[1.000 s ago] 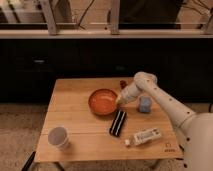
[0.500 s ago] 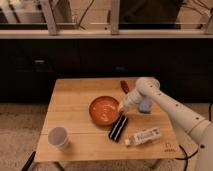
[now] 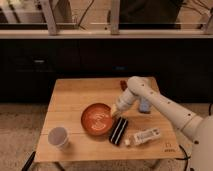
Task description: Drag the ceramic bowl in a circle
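Observation:
The ceramic bowl (image 3: 98, 118) is a wide, shallow, glossy orange-red bowl sitting near the middle front of the wooden table (image 3: 75, 95). My gripper (image 3: 116, 111) is at the bowl's right rim, reaching down from the white arm (image 3: 155, 102) that comes in from the right. The gripper's tip touches or overlaps the rim. The bowl's right edge is partly hidden behind it.
A small whitish-grey cup (image 3: 58, 137) stands at the front left corner. A black oblong object (image 3: 118, 131) lies right of the bowl, touching or nearly touching it. A white bottle (image 3: 144, 136) lies on its side at the front right. A blue object (image 3: 144, 105) sits behind the arm.
The bowl has slid toward the front of the table and a little left, with the gripper following at its right rim. It now sits close beside the black object.

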`<state>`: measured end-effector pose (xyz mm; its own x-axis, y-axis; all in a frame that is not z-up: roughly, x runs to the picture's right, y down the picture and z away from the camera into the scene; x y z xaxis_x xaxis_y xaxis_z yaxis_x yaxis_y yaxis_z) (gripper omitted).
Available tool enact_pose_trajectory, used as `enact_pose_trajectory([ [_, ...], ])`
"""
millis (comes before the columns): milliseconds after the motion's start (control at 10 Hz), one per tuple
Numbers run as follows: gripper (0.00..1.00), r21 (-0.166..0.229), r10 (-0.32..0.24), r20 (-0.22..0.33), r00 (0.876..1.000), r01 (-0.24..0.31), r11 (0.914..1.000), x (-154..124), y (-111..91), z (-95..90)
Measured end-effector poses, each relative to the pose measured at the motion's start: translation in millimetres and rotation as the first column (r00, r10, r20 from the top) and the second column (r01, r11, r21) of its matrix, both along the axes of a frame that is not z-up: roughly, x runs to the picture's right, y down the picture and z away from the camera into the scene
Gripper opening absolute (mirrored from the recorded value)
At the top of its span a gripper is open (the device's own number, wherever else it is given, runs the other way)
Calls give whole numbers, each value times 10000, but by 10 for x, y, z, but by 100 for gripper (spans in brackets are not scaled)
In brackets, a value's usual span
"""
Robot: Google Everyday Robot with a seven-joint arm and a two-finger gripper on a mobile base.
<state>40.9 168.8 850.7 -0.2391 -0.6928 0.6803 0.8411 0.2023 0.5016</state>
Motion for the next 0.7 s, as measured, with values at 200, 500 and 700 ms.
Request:
enact_pose_trajectory([
  [200, 0, -38, -476, 852, 9952, 481, 9988, -430, 44, -4],
  [500, 0, 101, -750, 1765, 9814, 744, 9972, -837, 17, 32],
  [700, 0, 222, -512, 1935, 9798, 478, 9986, -896, -102, 115],
])
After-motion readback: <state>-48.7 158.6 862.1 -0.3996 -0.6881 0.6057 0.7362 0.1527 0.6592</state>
